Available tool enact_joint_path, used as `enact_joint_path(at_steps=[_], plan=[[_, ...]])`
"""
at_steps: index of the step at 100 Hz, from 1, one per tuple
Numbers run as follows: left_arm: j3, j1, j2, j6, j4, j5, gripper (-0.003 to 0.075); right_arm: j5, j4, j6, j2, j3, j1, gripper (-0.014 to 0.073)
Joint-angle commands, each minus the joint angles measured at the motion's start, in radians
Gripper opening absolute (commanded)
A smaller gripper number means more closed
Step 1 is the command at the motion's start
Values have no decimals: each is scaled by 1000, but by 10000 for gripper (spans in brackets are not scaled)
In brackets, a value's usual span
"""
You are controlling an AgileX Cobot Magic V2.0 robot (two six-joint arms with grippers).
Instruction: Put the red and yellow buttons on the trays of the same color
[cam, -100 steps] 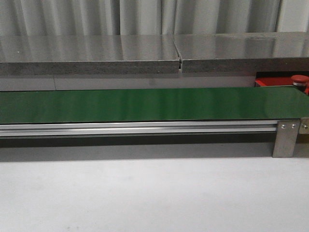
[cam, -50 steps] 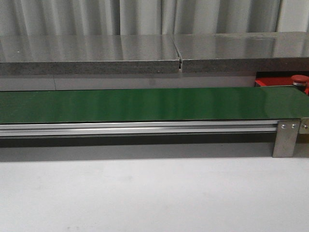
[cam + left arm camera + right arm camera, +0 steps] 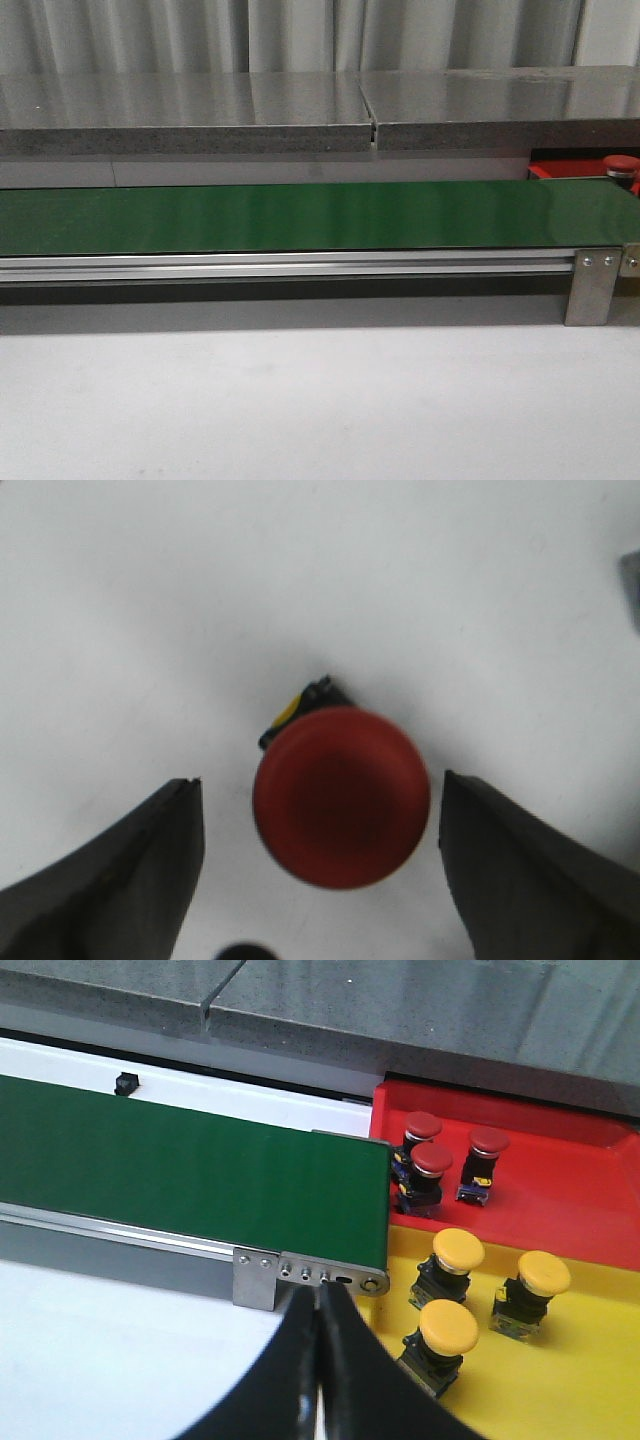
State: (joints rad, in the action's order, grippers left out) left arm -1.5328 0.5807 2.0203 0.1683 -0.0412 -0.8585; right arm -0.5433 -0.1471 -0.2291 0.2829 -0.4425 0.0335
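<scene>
White tabletop (image 3: 320, 400) fills your front view below the long green conveyor belt (image 3: 300, 217); you can read no writing. Only the left wrist view shows the round red mushroom-head button (image 3: 341, 795) between the left gripper's (image 3: 320, 865) spread fingers — untouched. Right gripper (image 3: 320, 1360) fingers meet, empty, beside the red tray (image 3: 570, 1195) and yellow tray (image 3: 590, 1380).

Red button (image 3: 341, 796) on white table (image 3: 200, 600)

green conveyor belt (image 3: 300, 215), grey shelf (image 3: 200, 110)
</scene>
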Motion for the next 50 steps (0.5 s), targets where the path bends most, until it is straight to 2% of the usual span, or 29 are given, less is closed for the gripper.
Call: enact_joint_path(at_steps=[1, 13, 33, 50], plan=[[-35, 3, -52, 12, 6, 90, 492, 72, -10, -7, 8, -26, -1, -68], [-35, 3, -48, 12, 8, 129, 492, 72, -10, -7, 8, -26, -1, -68], [-35, 4, -40, 12, 8, 117, 489, 72, -10, -7, 8, -26, -1, -68], [-35, 4, -30, 12, 8, 98, 368, 72, -10, -7, 8, -26, -1, -68]])
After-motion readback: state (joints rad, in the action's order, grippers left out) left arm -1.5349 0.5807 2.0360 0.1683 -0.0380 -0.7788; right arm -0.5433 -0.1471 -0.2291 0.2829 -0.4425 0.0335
